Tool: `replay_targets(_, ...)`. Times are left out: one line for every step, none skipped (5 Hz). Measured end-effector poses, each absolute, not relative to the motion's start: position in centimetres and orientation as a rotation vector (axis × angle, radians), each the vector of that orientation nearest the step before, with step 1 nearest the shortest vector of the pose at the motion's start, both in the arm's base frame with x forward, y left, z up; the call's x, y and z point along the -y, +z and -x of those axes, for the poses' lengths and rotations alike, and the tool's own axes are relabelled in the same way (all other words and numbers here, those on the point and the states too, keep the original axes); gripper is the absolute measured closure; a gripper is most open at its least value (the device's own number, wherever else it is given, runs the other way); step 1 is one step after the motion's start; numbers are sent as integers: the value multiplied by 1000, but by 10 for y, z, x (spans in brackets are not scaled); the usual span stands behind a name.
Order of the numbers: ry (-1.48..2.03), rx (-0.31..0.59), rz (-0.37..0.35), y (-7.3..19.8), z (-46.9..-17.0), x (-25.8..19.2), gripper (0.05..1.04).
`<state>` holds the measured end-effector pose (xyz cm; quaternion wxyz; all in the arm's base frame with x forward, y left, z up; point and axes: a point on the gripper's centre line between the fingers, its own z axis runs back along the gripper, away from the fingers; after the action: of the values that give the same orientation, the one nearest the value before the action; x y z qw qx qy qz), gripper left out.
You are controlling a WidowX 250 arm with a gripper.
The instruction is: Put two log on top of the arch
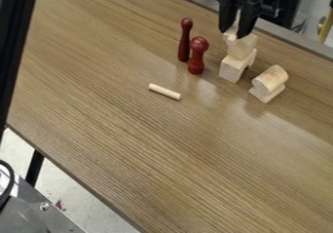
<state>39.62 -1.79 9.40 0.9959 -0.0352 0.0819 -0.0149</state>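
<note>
Currently, the arch (pixel 234 69) stands on the counter (pixel 156 144), toward the far edge, its cut-out facing down. Material: pale wood. A pale block (pixel 241 48) rests on top of it. A further small wooden piece (pixel 230 34) shows at the upper end of this stack, partly covered by the hand (pixel 232 33); its full shape cannot be made out.

Hand: black, pointing down, located at the top of the stack, with the small wooden piece between its tips. Whether it is grasping that piece or has released it cannot be told from this view. The arm comes in from the top edge.

Beside the stack, on the right of the view: a thick, rounded log (pixel 270 78) lies on its side on a low wooden base (pixel 267 93). The two touch; the log is apart from the arch.

On the left of the stack: two dark red pins, both upright. The slimmer pin (pixel 185 42) is slightly farther back; the rounder-headed pin (pixel 196 57) is just in front.

Nearer the camera than the pins, a thin pale stick (pixel 164 91) lies flat, set at a slant.
</note>
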Motion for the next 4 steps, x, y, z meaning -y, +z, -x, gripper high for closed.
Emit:
replay_targets(-44, -164, 69, 94, -396, 23, 748)
replay_targets(-56, -177, 68, 88, -397, 28, 697)
replay_targets(-68, -183, 65, 86, -398, 31, 388)
replay_targets(-57, -180, 33, 85, -399, 27, 124)
